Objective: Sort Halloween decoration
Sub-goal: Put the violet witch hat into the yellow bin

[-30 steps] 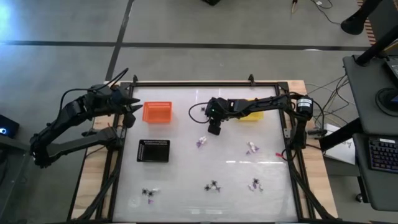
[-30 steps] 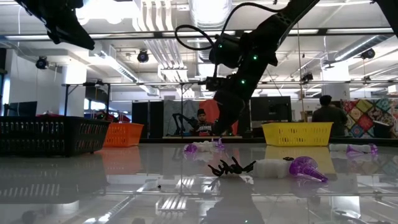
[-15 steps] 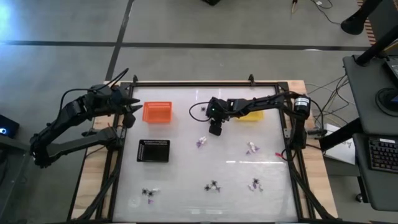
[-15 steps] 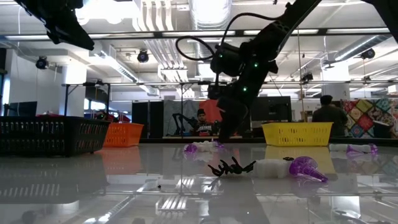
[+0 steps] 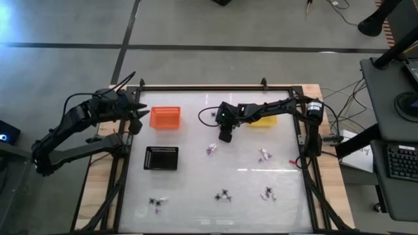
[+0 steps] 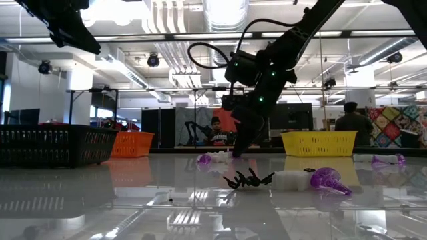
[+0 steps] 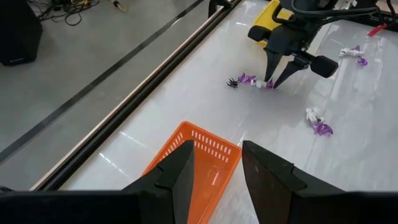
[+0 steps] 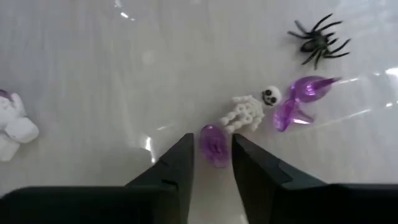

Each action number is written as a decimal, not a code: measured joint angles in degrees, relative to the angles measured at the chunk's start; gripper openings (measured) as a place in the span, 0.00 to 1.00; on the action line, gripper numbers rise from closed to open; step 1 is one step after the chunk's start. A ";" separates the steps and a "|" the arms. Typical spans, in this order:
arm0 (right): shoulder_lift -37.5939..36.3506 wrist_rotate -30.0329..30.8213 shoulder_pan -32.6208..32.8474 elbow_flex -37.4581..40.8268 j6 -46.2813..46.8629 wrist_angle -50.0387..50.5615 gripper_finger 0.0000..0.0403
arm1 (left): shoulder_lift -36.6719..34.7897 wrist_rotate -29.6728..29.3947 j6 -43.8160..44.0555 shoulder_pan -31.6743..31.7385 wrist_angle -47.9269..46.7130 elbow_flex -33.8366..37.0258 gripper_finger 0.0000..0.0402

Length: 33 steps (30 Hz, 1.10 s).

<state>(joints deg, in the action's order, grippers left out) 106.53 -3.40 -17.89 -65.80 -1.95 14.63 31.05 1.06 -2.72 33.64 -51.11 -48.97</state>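
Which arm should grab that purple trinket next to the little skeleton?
The right. Its claw is already down at the table with its open fingers straddling the purple trinket, beside the skeleton. The left claw waits over the orange tray, well away from that cluster.

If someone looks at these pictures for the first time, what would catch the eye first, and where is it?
The right gripper stands out first, lowered near the table's middle with its fingers open around a small purple trinket, beside a white skeleton and a black spider. Next come the bright trays at the far side: an orange tray close to the waiting left gripper, and a yellow tray partly under the right arm.
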 joint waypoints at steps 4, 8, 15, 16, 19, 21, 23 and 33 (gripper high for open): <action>0.21 -0.26 -0.02 -0.02 2.06 0.04 0.07 | 0.00 0.00 0.00 -0.01 0.02 0.00 0.29; -0.03 -0.24 -0.02 -0.73 4.08 2.10 0.03 | 0.00 0.00 -0.68 0.01 0.00 0.00 0.29; -2.31 0.32 -0.04 -4.17 7.93 13.62 0.02 | 0.00 0.00 -0.94 -0.01 -0.05 0.00 0.29; -2.96 1.01 -0.04 -4.73 8.46 15.04 0.02 | 0.00 0.00 -0.94 0.00 -0.12 0.00 0.29; -4.89 4.44 -0.14 -6.13 10.43 20.95 0.02 | 0.02 -0.02 -1.05 0.01 -0.54 0.00 0.29; -6.64 6.44 -0.15 -6.80 12.19 23.82 0.02 | 0.04 0.00 -1.07 -0.01 -0.90 0.00 0.29; -9.01 8.10 -0.15 -7.08 13.28 26.12 0.02 | 0.12 -0.02 -1.07 0.00 -1.46 0.00 0.29; -19.63 15.54 -2.12 -3.21 19.51 35.90 0.02 | 0.60 -0.38 -1.07 -0.01 -1.70 0.00 0.29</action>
<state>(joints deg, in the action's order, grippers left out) 86.91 12.14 -20.01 -69.01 17.56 50.53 31.65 0.68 -3.79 33.63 -52.82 -48.97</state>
